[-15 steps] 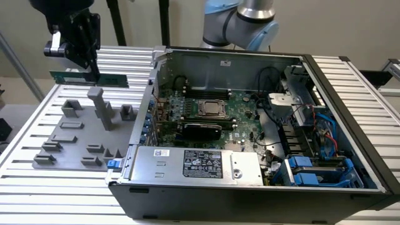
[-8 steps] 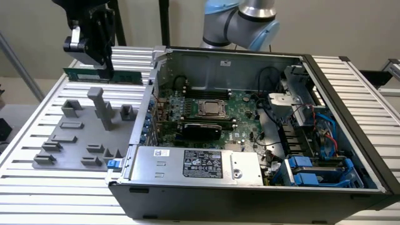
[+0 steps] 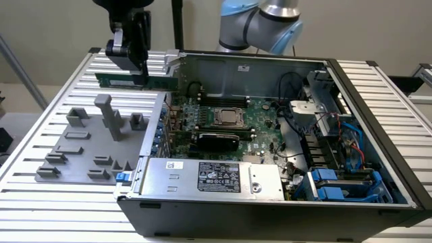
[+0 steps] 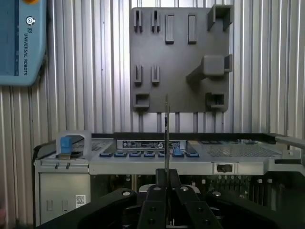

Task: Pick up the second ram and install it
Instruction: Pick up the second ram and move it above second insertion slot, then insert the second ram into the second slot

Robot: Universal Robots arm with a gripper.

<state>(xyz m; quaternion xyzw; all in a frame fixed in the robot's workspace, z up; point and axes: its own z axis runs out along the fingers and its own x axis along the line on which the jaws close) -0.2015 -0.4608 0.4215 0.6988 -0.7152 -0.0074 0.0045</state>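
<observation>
The black gripper (image 3: 139,68) is clamped on the long, thin green ram stick (image 3: 160,83), aloft at the open grey computer case's (image 3: 270,215) ten o'clock. Pickup looks done; installing it is not.

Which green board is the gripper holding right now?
The second ram, the thin stick clamped in the gripper, in the air near the gray fixture plate; the large motherboard lies inside the computer case.
</observation>
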